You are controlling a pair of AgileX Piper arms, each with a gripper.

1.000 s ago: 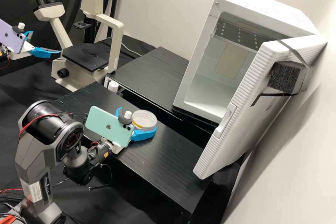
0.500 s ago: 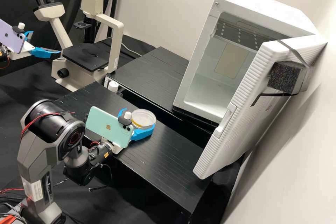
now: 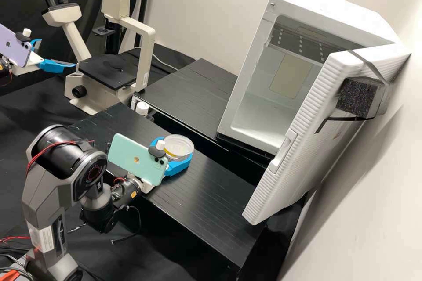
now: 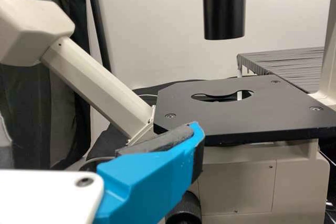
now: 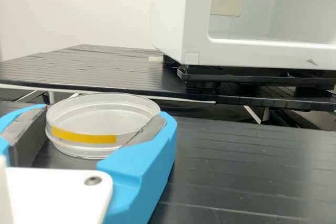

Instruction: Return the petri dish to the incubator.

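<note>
a white incubator (image 3: 252, 74) is the biggest thing here, its ribbed door (image 3: 303, 127) wide open, with a dark foam block (image 3: 358, 96) strapped to the door's outer face. black slatted tabletops lie in front of it, a farther one (image 3: 189, 92) and a nearer one (image 3: 215, 197). the inverted microscope (image 3: 145, 61) stands past their far end, its black stage (image 4: 252, 114) level under a dark tube in the left wrist view.

the left gripper (image 3: 58, 53) is beside the microscope in the high view, its fingers apart. the right gripper (image 3: 178, 148) is low at the nearer tabletop, its fingers clamped on the petri dish (image 5: 105, 116), one blue finger at each side. a mint-green phone (image 3: 132, 160) is mounted at the right gripper, a lilac one (image 3: 14, 46) at the left.

the petri dish is clear and round, outside the incubator and upright. smallest is a strip of yellow-orange tape (image 5: 84, 137) along its side.
</note>
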